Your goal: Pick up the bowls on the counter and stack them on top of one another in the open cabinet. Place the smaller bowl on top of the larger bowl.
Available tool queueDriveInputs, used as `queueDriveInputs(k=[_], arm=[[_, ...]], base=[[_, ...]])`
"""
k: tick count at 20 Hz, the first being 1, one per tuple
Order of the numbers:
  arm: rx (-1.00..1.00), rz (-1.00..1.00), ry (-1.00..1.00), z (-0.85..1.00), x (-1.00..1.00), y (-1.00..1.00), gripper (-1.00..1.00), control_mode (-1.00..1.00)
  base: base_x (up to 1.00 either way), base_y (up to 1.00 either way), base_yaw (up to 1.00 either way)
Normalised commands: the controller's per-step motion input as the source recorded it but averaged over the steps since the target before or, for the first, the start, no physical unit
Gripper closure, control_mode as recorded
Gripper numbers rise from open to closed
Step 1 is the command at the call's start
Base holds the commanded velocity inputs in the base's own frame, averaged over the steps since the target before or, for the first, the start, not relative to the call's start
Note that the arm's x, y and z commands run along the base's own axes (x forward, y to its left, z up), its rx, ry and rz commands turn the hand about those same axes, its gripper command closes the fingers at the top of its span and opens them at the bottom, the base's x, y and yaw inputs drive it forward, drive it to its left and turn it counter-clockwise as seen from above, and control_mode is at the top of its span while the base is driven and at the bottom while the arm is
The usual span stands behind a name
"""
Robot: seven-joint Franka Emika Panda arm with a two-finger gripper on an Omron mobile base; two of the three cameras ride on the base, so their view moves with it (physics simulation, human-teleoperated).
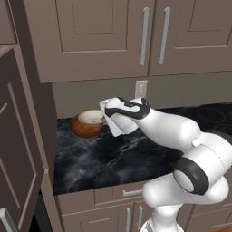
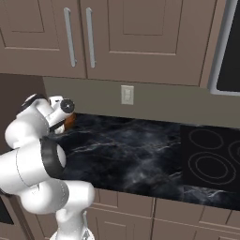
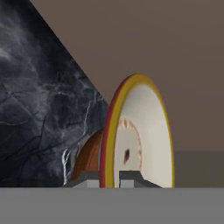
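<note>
The pincer (image 3: 109,180), fingertips mostly cropped, grips the smaller bowl (image 3: 144,135); behind it, one larger bowl (image 3: 89,157), half-hidden.

The black marble-look counter (image 1: 122,156) carries the larger bowl (image 1: 84,128) at its far left, perhaps with the smaller bowl (image 1: 93,117) in it.

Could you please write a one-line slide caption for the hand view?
Gripper shut on the smaller bowl at its rim, above the black marble counter.
</note>
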Motion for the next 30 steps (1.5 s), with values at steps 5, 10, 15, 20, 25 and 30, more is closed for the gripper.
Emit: queueDriveInputs(k=[5,10,15,20,25,30], arm=[[0.0,0.0,0.0,-0.05,0.08,0.0,1.0,-1.0],[0.0,0.0,0.0,-0.08,0.1,0.0,1.0,-1.0],[-0.01,0.0,0.0,-0.19,0.06,0.02,1.0,-1.0],[-0.02,0.0,0.0,-0.18,0.03,0.01,1.0,-1.0],[-0.02,0.0,-0.01,-0.09,0.03,0.0,1.0,-1.0],[-0.02,0.0,-0.01,-0.09,0.05,0.0,1.0,-1.0]], base=[[0.0,0.0,0.0],[0.0,0.0,0.0],[0.0,0.0,0.0],[0.0,0.0,0.0],[0.0,0.0,0.0],[0.0,0.0,0.0]])
